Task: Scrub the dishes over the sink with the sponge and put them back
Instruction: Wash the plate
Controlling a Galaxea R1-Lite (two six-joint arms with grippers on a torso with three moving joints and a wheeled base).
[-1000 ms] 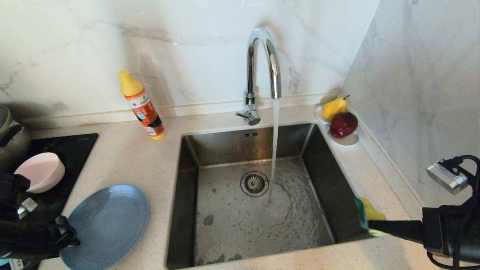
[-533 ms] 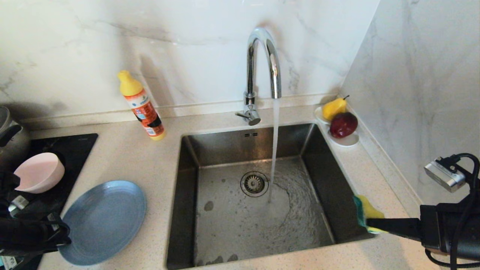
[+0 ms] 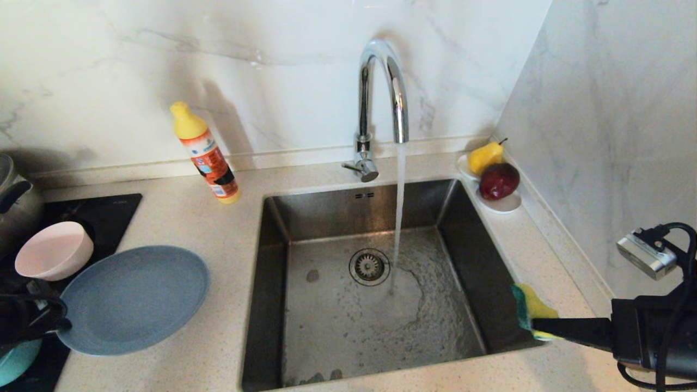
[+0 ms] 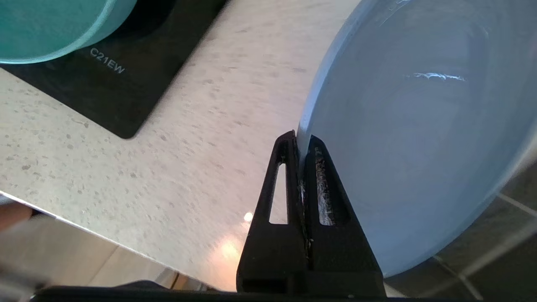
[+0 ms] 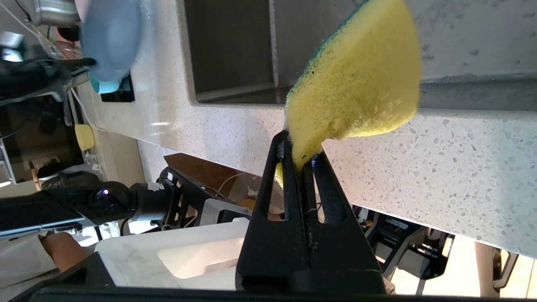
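The plate [image 3: 133, 299] is showing a uniform grey-blue, unpatterned. The bowl [image 3: 53, 250] beside it is presenting pale pink; a second bowl [image 3: 16, 362] at the frame edge is showing teal. The sponge [image 3: 536, 311] is displaying a yellow body with a dark green side. The left claw [image 4: 301, 144] and right claw [image 5: 298, 159] are both appearing matte black. The sink [image 3: 348, 305] is reading as brushed grey steel; the tap [image 3: 381, 103] is gleaming chrome. The surface [image 3: 201, 228] is showing cream with fine dark speckling. The wall [image 3: 272, 65] is presenting white marble with grey veining. The bottle [image 3: 207, 155] is showing orange-red with a yellow cap. The pear [image 3: 485, 157] is yellow, the apple [image 3: 499, 181] dark red, on a white dish [image 3: 506, 204]. The hob [image 3: 103, 218] is appearing black.
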